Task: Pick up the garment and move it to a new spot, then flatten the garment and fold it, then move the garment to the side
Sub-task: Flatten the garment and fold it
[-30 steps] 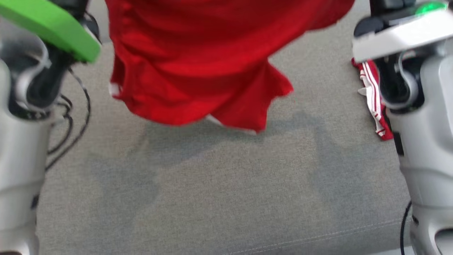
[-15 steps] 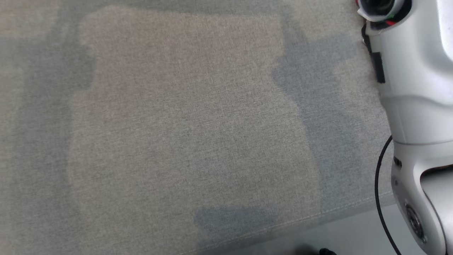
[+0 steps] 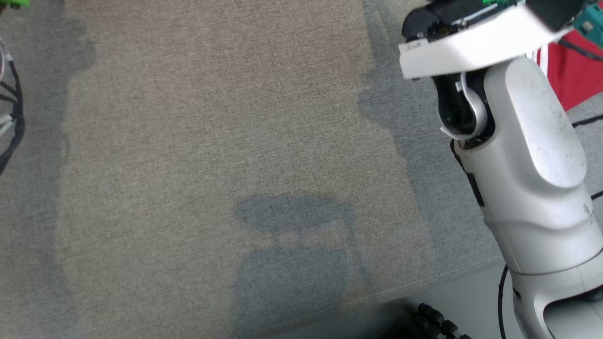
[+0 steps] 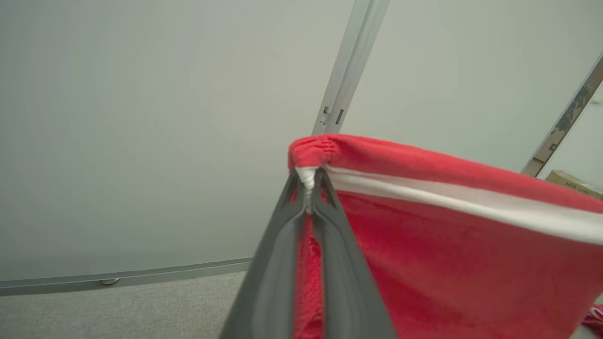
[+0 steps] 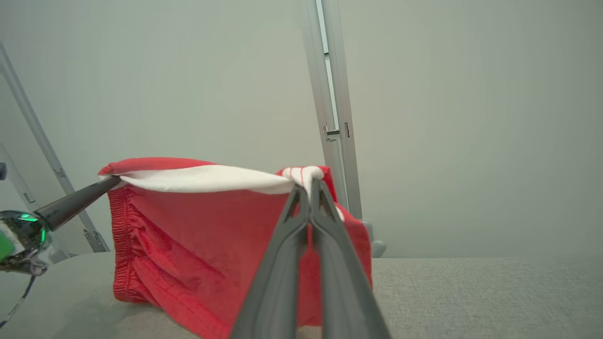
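Note:
The garment (image 4: 447, 254) is red plush with a white band along its top edge. My left gripper (image 4: 308, 188) is shut on one top corner, pinching the white band. My right gripper (image 5: 308, 190) is shut on the other top corner. In the right wrist view the garment (image 5: 202, 245) hangs stretched between the two grippers, its lower edge close to the grey cushion, and the left gripper's fingers (image 5: 75, 203) reach in from the left. In the head view my pale right forearm (image 3: 518, 155) rises at the right.
The grey fabric surface (image 3: 212, 165) ends in a front edge (image 3: 447, 282) at the lower right. A red cloth with white stripes (image 3: 572, 75) lies behind the right forearm. Black cables (image 3: 12, 113) hang at the left. A pale wall with a metal post (image 5: 332, 117) stands behind.
The head camera has swung, so the whole picture shifted. The hanging red garment and the left arm have left that view, and the right forearm now stands further in.

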Controlling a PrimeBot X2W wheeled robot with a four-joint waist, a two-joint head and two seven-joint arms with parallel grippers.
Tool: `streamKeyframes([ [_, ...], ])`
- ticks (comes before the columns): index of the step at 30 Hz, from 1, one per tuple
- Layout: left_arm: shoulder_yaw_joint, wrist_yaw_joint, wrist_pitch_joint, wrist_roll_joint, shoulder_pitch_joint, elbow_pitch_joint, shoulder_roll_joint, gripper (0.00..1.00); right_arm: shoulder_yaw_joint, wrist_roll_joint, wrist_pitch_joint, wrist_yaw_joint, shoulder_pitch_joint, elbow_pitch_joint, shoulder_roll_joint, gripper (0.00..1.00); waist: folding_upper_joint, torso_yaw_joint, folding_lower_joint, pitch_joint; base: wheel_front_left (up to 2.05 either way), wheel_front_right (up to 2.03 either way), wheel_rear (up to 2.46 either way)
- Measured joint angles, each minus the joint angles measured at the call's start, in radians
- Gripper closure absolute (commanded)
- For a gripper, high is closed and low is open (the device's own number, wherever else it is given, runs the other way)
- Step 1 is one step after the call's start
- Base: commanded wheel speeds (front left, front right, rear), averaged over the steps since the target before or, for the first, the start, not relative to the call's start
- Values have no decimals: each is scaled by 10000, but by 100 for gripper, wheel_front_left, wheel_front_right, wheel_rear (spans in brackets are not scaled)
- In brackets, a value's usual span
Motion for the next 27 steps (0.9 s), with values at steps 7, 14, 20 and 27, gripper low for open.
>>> streamKeyframes([
  [7,-176,0,-495,-750,2545,-2165,316,100,-81,77,-2,-2,2145,-1331,-665,100,0,373,-1,-457,0,0,0],
  [14,209,470,-616,-86,5800,-3856,-79,100,-880,159,0,0,4706,-2184,-790,100,0,785,-2,-1060,0,0,0],
  [20,1427,633,-625,1045,9121,-4602,-1557,100,-1465,334,2,8,7397,-2752,-545,100,0,1042,-2,-1863,0,0,0],
  [27,2441,261,-621,1954,11274,-4782,-2953,100,-1825,307,6,15,9154,-3087,-491,100,0,1098,-2,-2843,0,0,0],
])
